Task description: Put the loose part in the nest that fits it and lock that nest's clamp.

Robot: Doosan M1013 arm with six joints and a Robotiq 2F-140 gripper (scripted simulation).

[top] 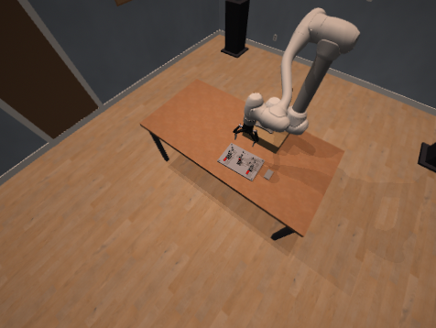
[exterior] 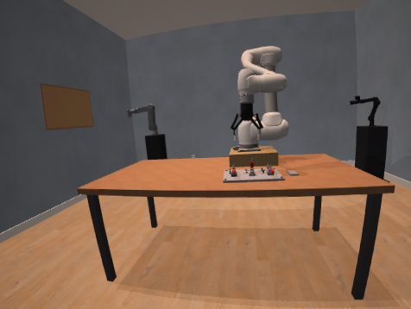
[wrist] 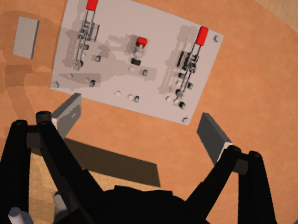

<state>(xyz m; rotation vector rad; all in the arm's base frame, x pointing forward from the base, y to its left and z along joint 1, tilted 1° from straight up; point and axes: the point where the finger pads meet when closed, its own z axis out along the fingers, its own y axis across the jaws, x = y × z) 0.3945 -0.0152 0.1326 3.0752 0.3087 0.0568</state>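
A grey fixture plate (top: 243, 161) lies on the table near its front edge, with three nests and red-handled clamps. It also shows in the exterior view (exterior: 253, 174) and in the wrist view (wrist: 133, 52). The loose part, a small flat grey plate (top: 268, 174), lies on the table just beside the fixture's end; it shows in the exterior view (exterior: 293, 173) and at the wrist view's left edge (wrist: 25, 36). My gripper (top: 246, 136) (exterior: 246, 130) (wrist: 141, 113) hangs well above the table behind the fixture, pointing down, open and empty.
The arm stands on a wooden block (exterior: 253, 155) behind the fixture. Black pedestals with small robot arms stand off the table. The table's front edge runs close to the fixture.
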